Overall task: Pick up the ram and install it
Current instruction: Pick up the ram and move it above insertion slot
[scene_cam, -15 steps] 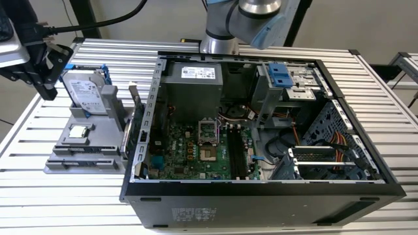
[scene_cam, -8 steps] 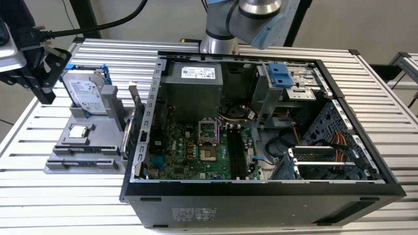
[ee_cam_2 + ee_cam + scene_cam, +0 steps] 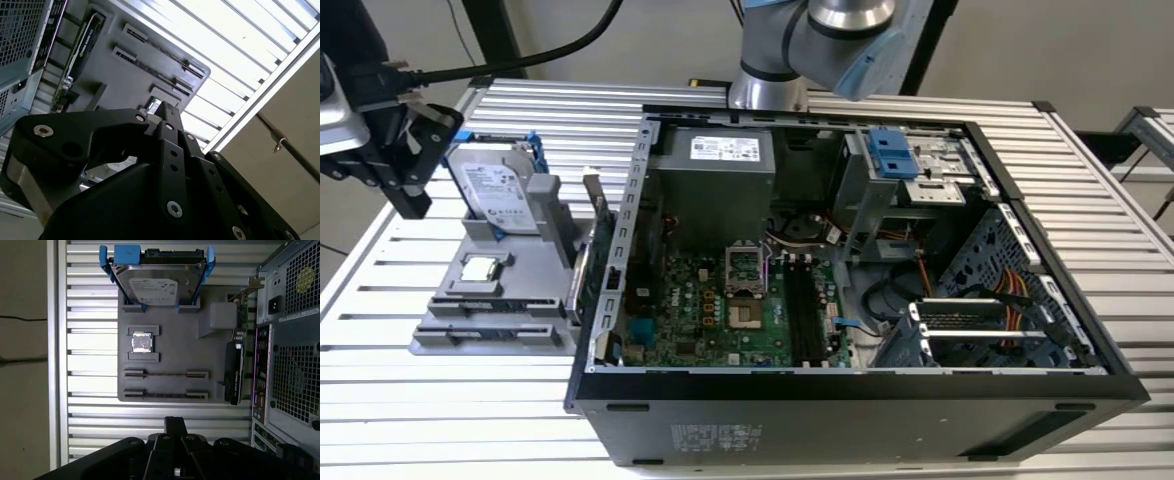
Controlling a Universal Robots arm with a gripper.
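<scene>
In the first wrist view, a thin ram stick (image 3: 166, 374) stands on edge between two clips of the grey holder tray (image 3: 175, 340), and a second thin strip (image 3: 166, 395) lies in the clips just beside it. My gripper (image 3: 175, 424) hovers high over the table's slats, short of the tray's ram edge, with its black fingers closed together and nothing between them. In the exterior view the gripper (image 3: 411, 200) hangs at the far left, beside the tray (image 3: 454, 335). The motherboard's long black slots (image 3: 806, 310) lie inside the open computer case (image 3: 854, 385).
On the tray stand a silver hard drive with blue rails (image 3: 156, 282), a square processor chip (image 3: 141, 343) and a dark card with a green card and bracket (image 3: 234, 375) next to the case wall (image 3: 287, 340). A black cable (image 3: 520, 55) hangs above the table's back left.
</scene>
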